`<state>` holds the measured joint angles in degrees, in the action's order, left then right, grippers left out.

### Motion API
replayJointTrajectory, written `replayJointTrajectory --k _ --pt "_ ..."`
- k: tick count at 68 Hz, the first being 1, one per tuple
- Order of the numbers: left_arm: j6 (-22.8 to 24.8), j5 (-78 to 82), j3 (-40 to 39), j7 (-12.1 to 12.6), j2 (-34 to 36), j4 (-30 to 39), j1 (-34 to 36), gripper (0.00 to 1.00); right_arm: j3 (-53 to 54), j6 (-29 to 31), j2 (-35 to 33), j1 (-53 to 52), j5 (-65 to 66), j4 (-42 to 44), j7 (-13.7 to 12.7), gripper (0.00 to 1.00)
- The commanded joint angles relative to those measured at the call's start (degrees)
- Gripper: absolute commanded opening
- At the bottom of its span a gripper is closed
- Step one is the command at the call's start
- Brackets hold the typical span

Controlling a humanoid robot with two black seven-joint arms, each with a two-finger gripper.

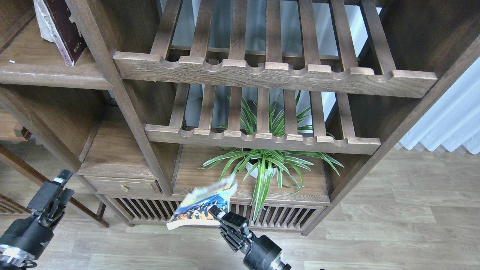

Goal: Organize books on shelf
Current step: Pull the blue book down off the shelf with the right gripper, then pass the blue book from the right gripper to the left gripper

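Note:
My right gripper [219,217] is shut on the lower edge of the small "300" paperback [200,208]. It holds the book low and tilted nearly flat, in front of the cabinet's slatted doors. My left gripper [56,187] is at the lower left, seen edge-on and empty; its fingers cannot be told apart. The thick maroon book [62,28] leans on the solid dark-brown shelf [45,65] at the top left. The yellow-green paperback is out of view.
Two slatted racks with scalloped front rails [273,73] [262,140] fill the cabinet's middle. A potted spider plant [262,165] stands on the board below them. A small drawer [123,185] sits at the left. A white curtain [450,120] hangs at the right.

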<state>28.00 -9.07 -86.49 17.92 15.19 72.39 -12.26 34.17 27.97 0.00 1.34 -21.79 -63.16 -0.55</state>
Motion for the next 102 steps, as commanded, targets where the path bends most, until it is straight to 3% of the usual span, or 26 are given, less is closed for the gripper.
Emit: replayJointTrajectory --k 1,37,65,77,91,102 --pt "0.0 -1.38 3.95 0.01 -0.07 -0.06 -0.31 1.0 -0.33 0.03 0.0 -1.69 -0.09 0.05 -0.32 0.05" --pt "0.0 -3.23 10.81 -0.08 -3.49 0.65 -0.31 0.97 -5.78 0.03 0.0 -5.38 0.0 -0.47 -5.07 0.05" --pt "0.0 -3.23 15.56 -0.08 -6.31 0.21 -0.13 0.95 -6.66 0.03 0.0 -5.29 0.52 -2.14 -5.25 0.05" --pt "0.0 -3.23 16.97 -0.08 -7.01 0.21 -0.13 0.94 -6.66 0.03 0.0 -5.21 0.61 -2.32 -7.27 0.05" --pt "0.0 -3.23 17.67 0.01 -8.33 0.47 -0.05 0.89 -7.71 0.03 0.0 -4.77 1.75 -2.41 -7.36 0.05" --pt "0.0 -3.32 17.58 0.89 -8.95 0.65 -0.13 0.8 -8.15 0.03 0.0 -4.59 1.75 -2.41 -7.36 0.05"
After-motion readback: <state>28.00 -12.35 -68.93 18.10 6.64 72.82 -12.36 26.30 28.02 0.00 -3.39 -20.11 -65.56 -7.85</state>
